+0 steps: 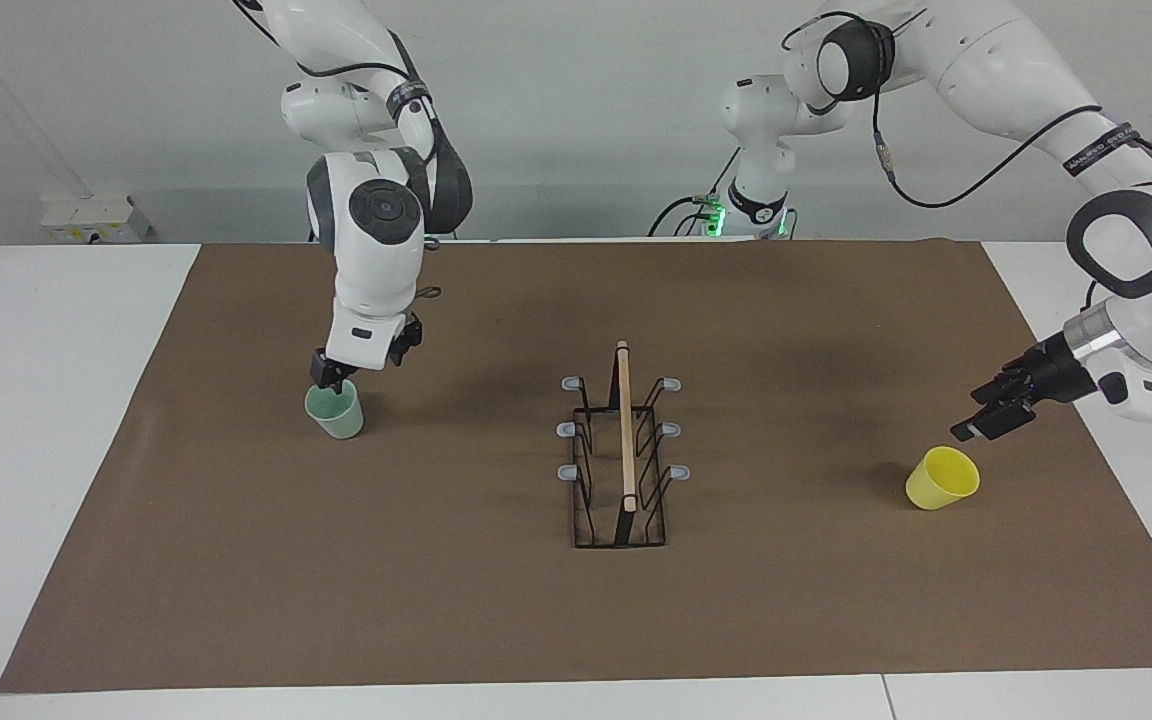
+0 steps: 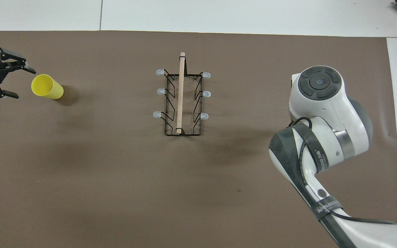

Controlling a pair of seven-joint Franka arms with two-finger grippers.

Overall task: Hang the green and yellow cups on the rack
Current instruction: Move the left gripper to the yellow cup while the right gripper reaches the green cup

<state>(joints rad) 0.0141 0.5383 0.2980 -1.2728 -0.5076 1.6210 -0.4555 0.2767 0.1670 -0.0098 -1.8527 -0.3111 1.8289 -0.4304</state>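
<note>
Two cups upright, rack [image 1: 622,460] bar running robots-to-camera

White arms, grey joints, black cables.

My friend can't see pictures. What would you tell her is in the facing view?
Two white robot arms reach down toward cups on a brown mat: the right gripper, open, at the green cup's rim, and the left gripper, open, just above the yellow cup. An empty black wire rack stands between them.
</note>
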